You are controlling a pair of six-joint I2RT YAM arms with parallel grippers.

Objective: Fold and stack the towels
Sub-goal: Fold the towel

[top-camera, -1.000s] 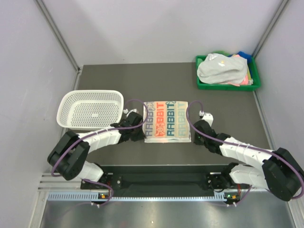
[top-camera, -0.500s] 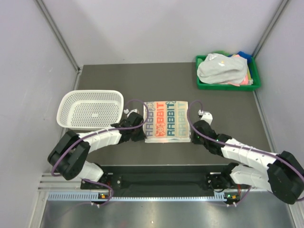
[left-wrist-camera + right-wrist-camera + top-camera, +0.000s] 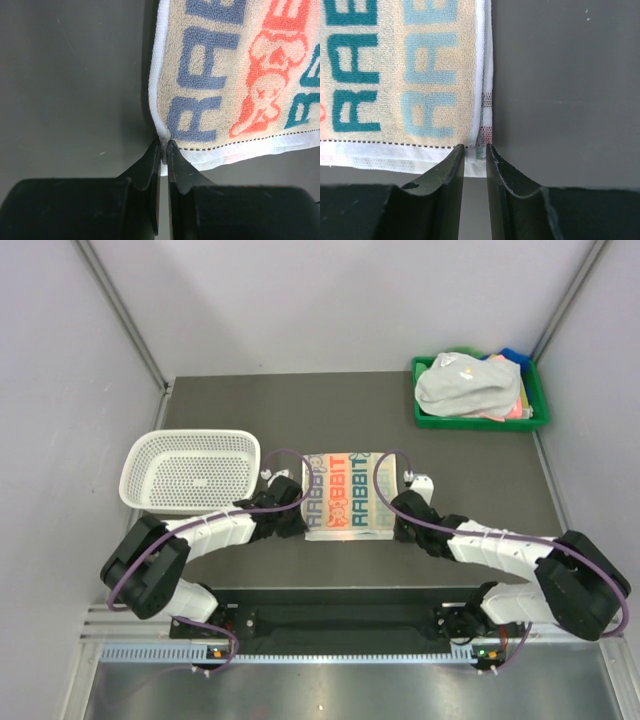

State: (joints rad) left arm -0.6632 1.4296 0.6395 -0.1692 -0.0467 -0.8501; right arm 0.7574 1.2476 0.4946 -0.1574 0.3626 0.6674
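A white towel with coloured RABBIT letters (image 3: 348, 492) lies flat on the dark table between my arms. My left gripper (image 3: 302, 530) is shut on its near left corner; the left wrist view shows the white hem (image 3: 165, 131) pinched between the tips of that gripper (image 3: 165, 143). My right gripper (image 3: 400, 531) is at the near right corner. In the right wrist view the right gripper (image 3: 475, 148) has its jaws a narrow gap apart, astride the corner hem (image 3: 481, 137), which lies flat and unpinched. More towels, a grey-white one (image 3: 465, 388) on top, are piled at the back right.
The pile sits in a green tray (image 3: 478, 423) at the back right corner. A white perforated basket (image 3: 188, 470) stands at the left, beside my left arm. Grey walls close in the table on three sides.
My right gripper has slid left and forward up to the towel's near right corner. The left gripper and the towel have stayed put.
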